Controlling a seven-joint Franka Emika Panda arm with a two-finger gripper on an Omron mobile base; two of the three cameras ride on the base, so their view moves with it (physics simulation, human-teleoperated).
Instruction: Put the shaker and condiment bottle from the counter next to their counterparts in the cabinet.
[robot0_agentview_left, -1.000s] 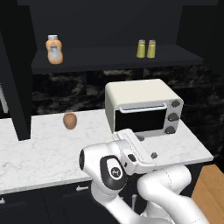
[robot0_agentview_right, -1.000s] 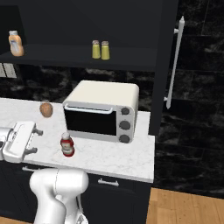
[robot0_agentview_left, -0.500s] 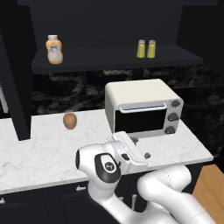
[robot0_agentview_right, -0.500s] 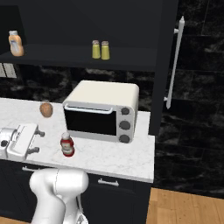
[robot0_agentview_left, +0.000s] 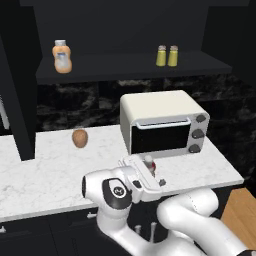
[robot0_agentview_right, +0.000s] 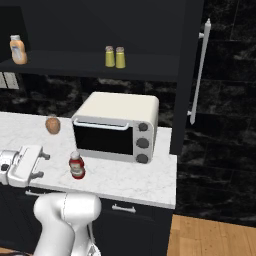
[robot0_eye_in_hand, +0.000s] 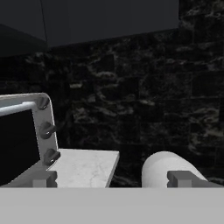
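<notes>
Two look-alike yellow-green shakers (robot0_agentview_left: 161, 55) (robot0_agentview_right: 109, 56) stand side by side on the black cabinet's shelf (robot0_agentview_left: 115, 67); which one is the task's shaker I cannot tell. At the shelf's left end sits the orange squeeze bottle (robot0_agentview_left: 62, 56) (robot0_agentview_right: 18, 50). The red condiment bottle (robot0_agentview_right: 76, 165) stands upright on the marble counter (robot0_agentview_right: 125, 175) in front of the toaster oven. In the left base view my hand hides most of it, leaving its top (robot0_agentview_left: 149, 161) showing. My gripper (robot0_agentview_right: 43, 165) (robot0_agentview_left: 150, 176) (robot0_eye_in_hand: 113, 179) hovers open and empty just left of the bottle, apart from it.
A white toaster oven (robot0_agentview_left: 160, 122) (robot0_agentview_right: 115, 125) takes up the counter's right part, and its knob side (robot0_eye_in_hand: 46, 131) is close in the hand view. Further left on the counter lies a brown egg-shaped thing (robot0_agentview_left: 79, 138) (robot0_agentview_right: 52, 125). The counter ends at the right (robot0_eye_in_hand: 113, 159).
My hand has sunk slightly and shifted a little to the left, jaws still open. The bottle, shakers and oven have not moved.
</notes>
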